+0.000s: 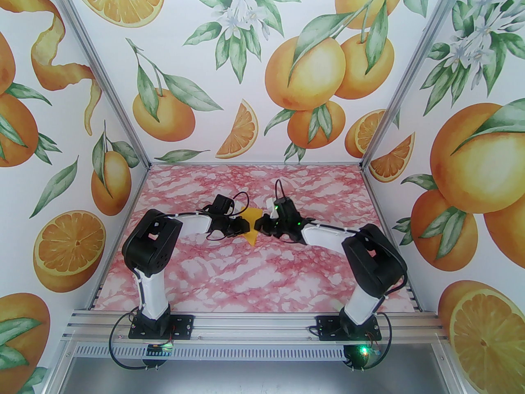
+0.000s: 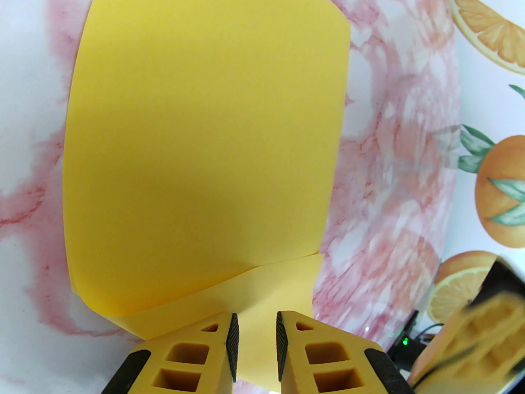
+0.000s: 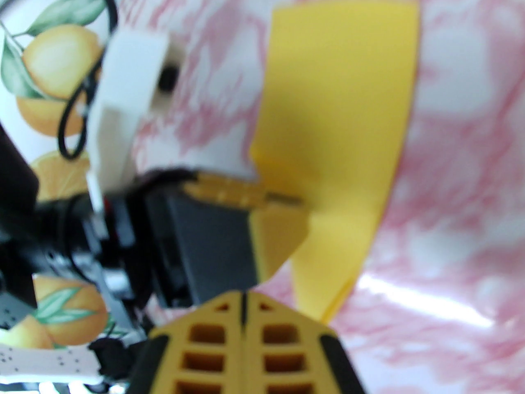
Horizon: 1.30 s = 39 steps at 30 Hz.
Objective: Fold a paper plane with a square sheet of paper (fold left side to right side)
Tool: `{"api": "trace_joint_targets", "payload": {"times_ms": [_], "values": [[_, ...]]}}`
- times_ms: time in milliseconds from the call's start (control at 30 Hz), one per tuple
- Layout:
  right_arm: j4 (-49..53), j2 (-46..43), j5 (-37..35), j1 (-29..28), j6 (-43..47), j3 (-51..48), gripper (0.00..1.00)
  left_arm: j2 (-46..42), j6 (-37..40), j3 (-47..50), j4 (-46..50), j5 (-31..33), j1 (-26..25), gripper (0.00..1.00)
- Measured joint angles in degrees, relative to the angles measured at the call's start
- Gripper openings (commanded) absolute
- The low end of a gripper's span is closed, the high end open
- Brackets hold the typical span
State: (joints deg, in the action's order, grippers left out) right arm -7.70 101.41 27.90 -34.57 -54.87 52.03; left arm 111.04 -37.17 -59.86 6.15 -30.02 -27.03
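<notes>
- Pink marbled table (image 1: 246, 277): the yellow paper (image 1: 252, 236) lies mid-frame between both arms, doubled over.
- Over its edge my left gripper (image 2: 254, 335) stands slightly parted, and the right gripper (image 3: 244, 302) is shut and empty.
- I judge creasing is underway. Next, press along the fold.

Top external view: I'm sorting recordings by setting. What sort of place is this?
Probably a purpose-built robot test booth, not a home: an aluminium frame rail carries two bolted arms, the walls are printed with oranges, and the tabletop is pink marble-patterned.
</notes>
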Motion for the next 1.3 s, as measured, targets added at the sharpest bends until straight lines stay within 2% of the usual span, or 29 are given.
{"api": "trace_joint_targets", "payload": {"times_ms": [233,567,600,633,733,800,933,1300], "values": [[-6.01,3.13,0.59,-1.31,-6.82,-0.33,0.0,0.0,0.02,0.15,-0.28,0.44,0.79,0.24],[-12.44,3.48,0.39,-1.42,-10.27,-3.23,0.0,0.0,0.04,0.15,-0.37,0.85,0.98,0.23],[-12.66,3.43,0.28,-1.55,-10.27,-3.69,0.0,0.0,0.02,0.15,-0.48,0.81,0.98,0.22],[-12.46,3.43,0.22,-1.81,-10.25,-4.13,0.0,0.0,-0.13,0.15,-0.81,0.68,0.9,0.16],[-12.04,3.43,0.15,-2.75,-10.27,-5.05,0.0,0.39,-0.35,0.15,-1.11,0.68,0.2,0.14],[-12.11,3.43,0.15,-3.21,-10.29,-5.29,0.0,0.52,-0.2,0.15,-1.31,0.61,-0.17,0.06],[-12.09,3.43,0.11,-3.28,-10.29,-5.33,0.0,0.61,-0.33,0.26,-1.53,0.46,-0.37,0.03],[-10.99,3.54,-0.96,-2.43,-9.68,-5.16,0.0,0.61,-0.39,0.31,-1.62,0.46,-0.37,0.08]]}}
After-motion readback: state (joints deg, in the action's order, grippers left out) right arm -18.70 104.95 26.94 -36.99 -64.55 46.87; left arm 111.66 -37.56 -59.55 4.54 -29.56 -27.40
